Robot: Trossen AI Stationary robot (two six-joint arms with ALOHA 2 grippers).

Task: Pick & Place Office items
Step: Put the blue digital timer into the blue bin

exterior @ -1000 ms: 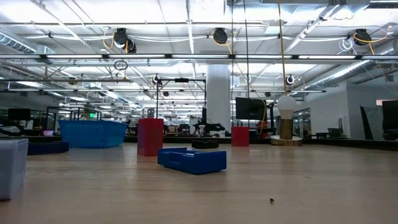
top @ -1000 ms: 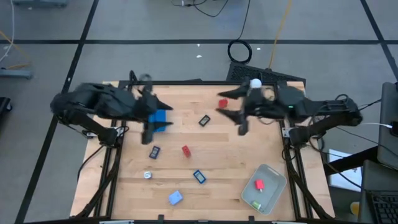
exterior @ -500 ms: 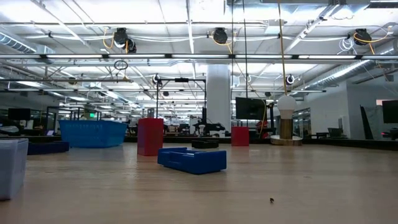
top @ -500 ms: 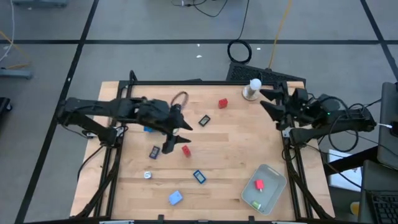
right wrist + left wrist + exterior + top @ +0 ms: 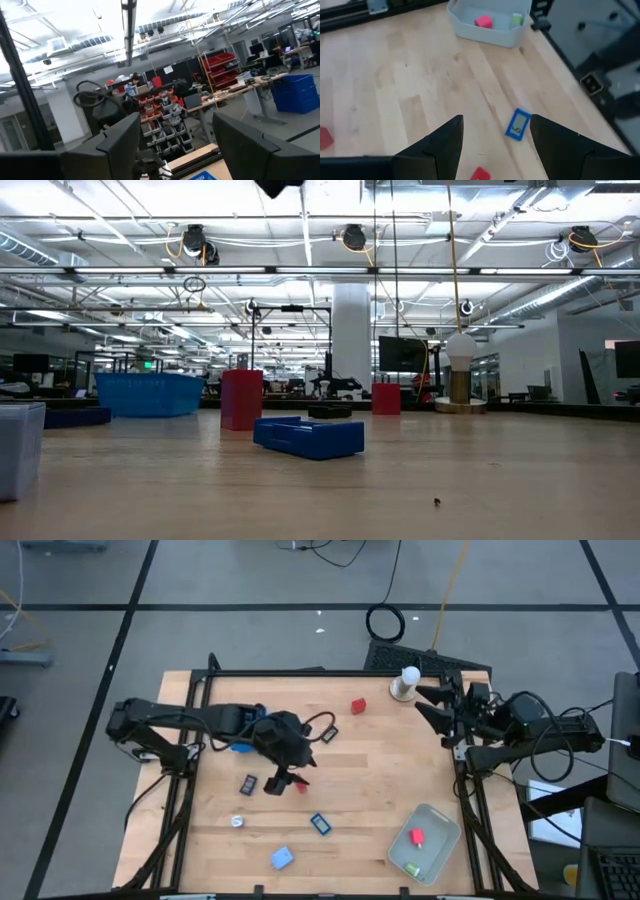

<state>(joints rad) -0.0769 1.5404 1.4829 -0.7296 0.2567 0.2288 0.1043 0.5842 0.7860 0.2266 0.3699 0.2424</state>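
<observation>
The office items lie scattered on the wooden table: a red block (image 5: 299, 781) mid-table, another red block (image 5: 358, 706) farther back, a black binder clip (image 5: 328, 733), a dark clip (image 5: 248, 783), a blue clip (image 5: 320, 824), a blue bit (image 5: 282, 858) and a silvery piece (image 5: 238, 821). My left gripper (image 5: 288, 776) hangs open above the mid-table red block (image 5: 480, 174), which shows low between its fingers; it touches nothing. The blue clip (image 5: 518, 124) lies beyond. My right gripper (image 5: 428, 703) waits open at the table's right edge, beside the white stand.
A translucent tray (image 5: 441, 825) sits at the near right corner, holding a red piece (image 5: 416, 836) and a green one (image 5: 412, 868). The white knob-topped stand (image 5: 407, 682) is at the far right. A blue box (image 5: 243, 747) lies partly under my left arm. Bare wood lies between the items.
My left gripper has swung from beside the blue box on the left toward the table's middle and near edge, ending over the mid-table red block. My right gripper has drawn back from the table's middle to the right edge. No item has moved.
</observation>
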